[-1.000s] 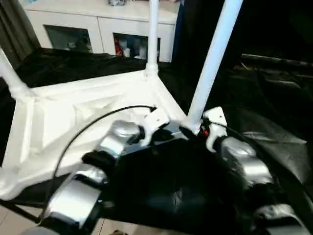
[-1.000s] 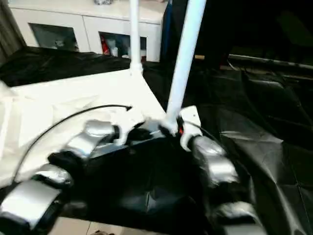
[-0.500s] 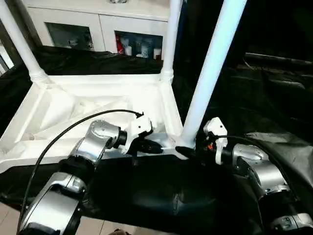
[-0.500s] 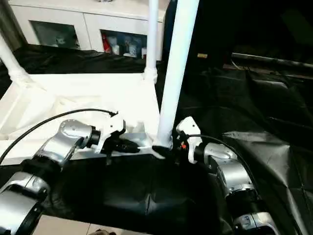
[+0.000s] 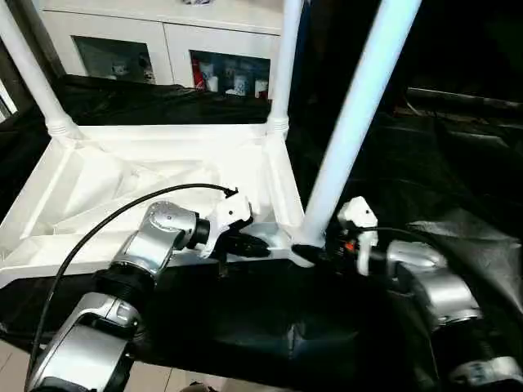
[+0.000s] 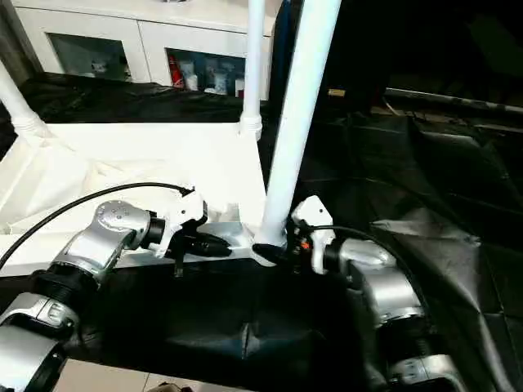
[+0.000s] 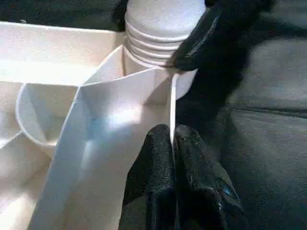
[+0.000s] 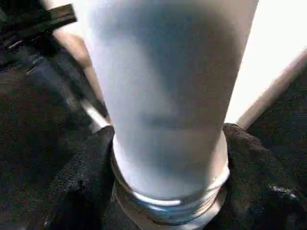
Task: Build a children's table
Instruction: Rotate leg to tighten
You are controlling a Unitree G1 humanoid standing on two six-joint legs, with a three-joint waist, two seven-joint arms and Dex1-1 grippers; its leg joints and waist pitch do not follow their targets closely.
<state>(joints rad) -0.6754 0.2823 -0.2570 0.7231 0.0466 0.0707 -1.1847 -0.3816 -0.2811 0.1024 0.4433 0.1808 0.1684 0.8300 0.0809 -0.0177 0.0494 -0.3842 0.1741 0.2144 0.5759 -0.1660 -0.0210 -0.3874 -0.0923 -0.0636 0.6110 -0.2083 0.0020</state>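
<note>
We see the children's table lying upside down on a surface draped in black cloth, ribbed underside up. Three legs stand in corner sockets: one far left, one at the far corner, and the near leg rising tilted from the corner closest to us. Our right gripper has its fingers closed around the threaded base of the near leg, one on each side. Our left gripper pinches the thin near rim of the top between its fingers, just beside that corner. Behind stands a white cabinet.
</note>
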